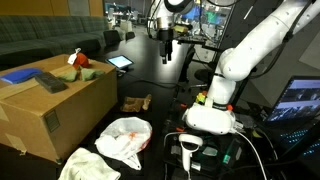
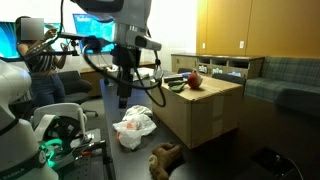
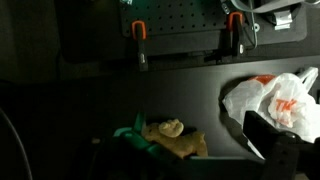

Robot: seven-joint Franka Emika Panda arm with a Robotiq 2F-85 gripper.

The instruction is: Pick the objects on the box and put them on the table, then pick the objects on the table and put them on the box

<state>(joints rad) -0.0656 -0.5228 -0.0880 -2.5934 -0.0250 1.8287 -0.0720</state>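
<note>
Three on the box: blue flat pad (image 1: 20, 75), dark grey slab (image 1: 50, 82) and small red-green toy (image 1: 78, 63) sit on top of the box (image 1: 60, 115). With all three up there, your first half looks not yet begun.
Three on the worktop: brown lump (image 1: 135, 102), white-and-orange plastic bag (image 1: 128, 133) and large white cloth (image 1: 85, 163) lie on the worktop (image 1: 165, 85) beside the box, near the robot base (image 1: 212, 115).
Gripper: your gripper (image 1: 167, 55) hangs high over the worktop, jaws spread wide, holding and touching nothing.
Why up there: probably a safe height, so you can swing over the box top without clipping its edge.
Wrist view: it shows the white-and-orange plastic bag (image 3: 275, 100) and brown lump (image 3: 172, 135), apart from each other. No box in it, so you are not lined up on a box item.
Step judged: approach to the first box pick.
Next needs: cross to the box. The toy stands proud and looks easiest; pad and slab lie flat, so you need an edge pinch.
Risk: bag and cloth crowd the worktop by the box; set things down clear of them.
</note>
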